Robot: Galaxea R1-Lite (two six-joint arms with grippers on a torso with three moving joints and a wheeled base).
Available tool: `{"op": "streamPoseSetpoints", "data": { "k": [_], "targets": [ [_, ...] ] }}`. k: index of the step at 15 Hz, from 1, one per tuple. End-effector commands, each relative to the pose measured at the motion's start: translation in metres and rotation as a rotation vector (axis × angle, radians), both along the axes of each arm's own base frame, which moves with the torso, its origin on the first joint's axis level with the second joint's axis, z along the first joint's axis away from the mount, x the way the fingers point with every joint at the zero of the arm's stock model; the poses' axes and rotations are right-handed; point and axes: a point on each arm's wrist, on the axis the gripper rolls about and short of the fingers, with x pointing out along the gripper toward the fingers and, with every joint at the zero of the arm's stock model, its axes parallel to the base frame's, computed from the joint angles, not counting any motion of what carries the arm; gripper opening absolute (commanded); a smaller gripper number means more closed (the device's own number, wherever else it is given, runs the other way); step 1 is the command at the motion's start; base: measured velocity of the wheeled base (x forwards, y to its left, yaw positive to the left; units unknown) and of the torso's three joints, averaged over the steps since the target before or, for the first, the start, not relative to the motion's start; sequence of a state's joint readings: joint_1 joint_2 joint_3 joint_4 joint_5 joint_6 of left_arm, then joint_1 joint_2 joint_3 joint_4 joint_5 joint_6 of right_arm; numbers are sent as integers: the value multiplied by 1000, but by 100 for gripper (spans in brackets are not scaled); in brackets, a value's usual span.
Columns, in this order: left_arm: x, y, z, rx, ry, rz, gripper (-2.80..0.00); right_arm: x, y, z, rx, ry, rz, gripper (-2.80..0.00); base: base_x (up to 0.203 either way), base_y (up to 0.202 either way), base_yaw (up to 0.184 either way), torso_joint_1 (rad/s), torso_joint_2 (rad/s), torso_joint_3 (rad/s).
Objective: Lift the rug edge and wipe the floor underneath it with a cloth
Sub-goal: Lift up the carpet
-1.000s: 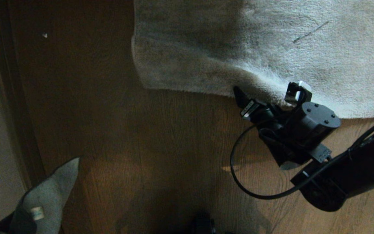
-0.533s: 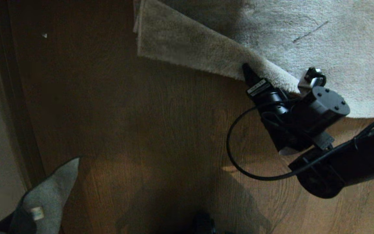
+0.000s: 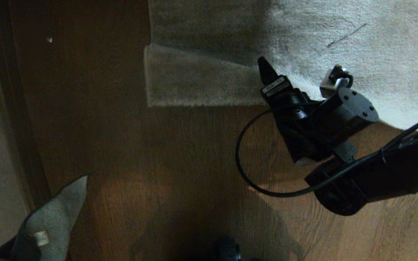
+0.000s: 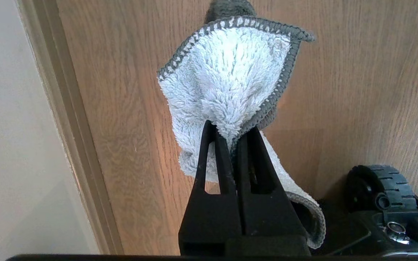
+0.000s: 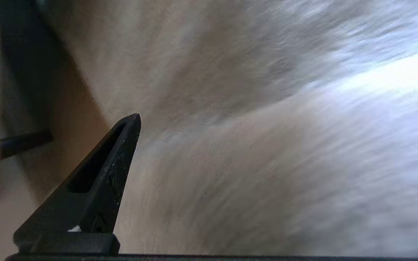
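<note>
The pale grey-beige rug [image 3: 357, 43] fills the far part of the head view. Its straight rug edge [image 3: 201, 104] ends in a square corner on the brown wood floor [image 3: 158, 163]. A crease crosses the rug a little behind that edge. My right gripper [image 3: 299, 74] is open at the rug's border. One black finger [image 5: 103, 174] shows and rug pile hides the other. At the near left, my left gripper [image 4: 230, 132] is shut on the small pale grey cloth [image 4: 227, 72], which hangs above the floor [image 3: 53, 217].
A pale wall and a wooden skirting board [image 3: 9, 108] run along the left. A black cable [image 3: 241, 170] loops from the right arm over the floor. One wheel of my base [image 4: 376, 188] sits close to the left gripper. A thin dark mark [image 3: 347, 36] lies on the rug.
My right gripper has moved farther away and leftward along the rug's border. The border rose into a slanted fold, then dropped back with a crease. The left gripper and cloth stayed still.
</note>
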State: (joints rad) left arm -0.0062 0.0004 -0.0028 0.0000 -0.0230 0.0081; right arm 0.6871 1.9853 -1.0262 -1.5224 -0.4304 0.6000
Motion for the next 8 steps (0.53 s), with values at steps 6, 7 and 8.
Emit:
{"op": "streamPoseSetpoints", "data": {
  "k": [6,7,8],
  "targets": [
    [0,0,0,0,-1,0,-280,-5,37,-20,-4,-1,76,0,0,0,0,0,0,0],
    [0,0,0,0,-1,0,-280,-6,41,-21,-3,0,85,0,0,0,0,0,0,0],
    [0,0,0,0,-1,0,-280,-5,45,-21,2,-4,89,0,0,0,0,0,0,0]
  ]
}}
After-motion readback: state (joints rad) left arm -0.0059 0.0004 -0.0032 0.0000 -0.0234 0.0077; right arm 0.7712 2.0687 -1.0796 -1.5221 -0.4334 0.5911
